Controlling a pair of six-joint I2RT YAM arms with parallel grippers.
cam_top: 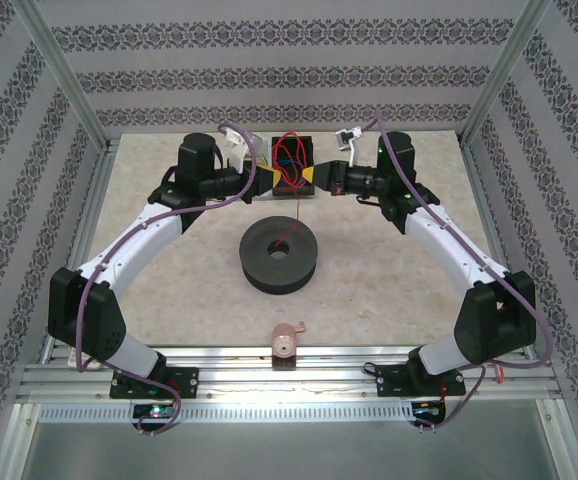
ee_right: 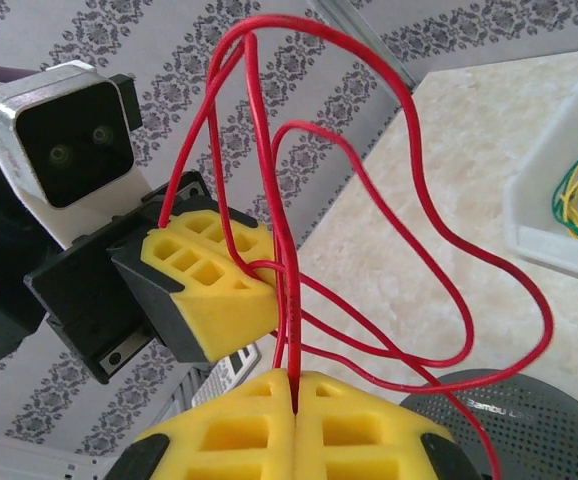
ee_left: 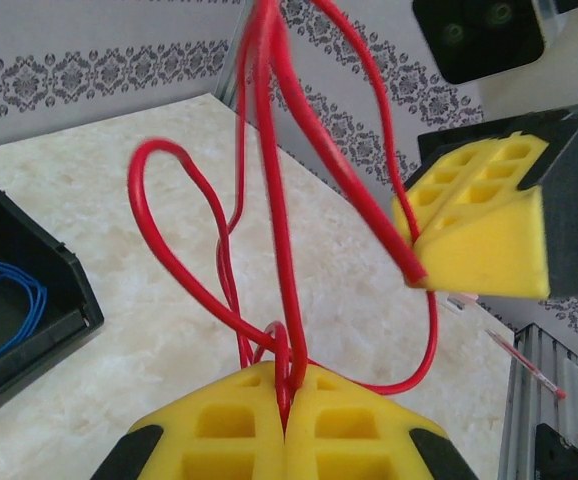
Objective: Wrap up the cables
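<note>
- Marbled beige tabletop [cam_top: 169, 290], with patterned walls all round.
- My left pincer [ee_left: 287, 385] is pressed fully together, with strands of the red cable [ee_left: 274, 200] nipped at its tips.
- My right pincer [ee_right: 295, 378] is likewise clamped on that cable, just across from the left.
- Loose, uneven loops stand above and between them, and one tail hangs below toward the black ring [cam_top: 254, 262].
- I judge it partly gathered: the loops need tightening and the tail is not wound in.

Glossy red plastic-sheathed cables [ee_left: 269, 200] — matt yellow foam-like end effector pads [ee_left: 479, 230] — smooth marbled table [ee_left: 69, 170].
</note>
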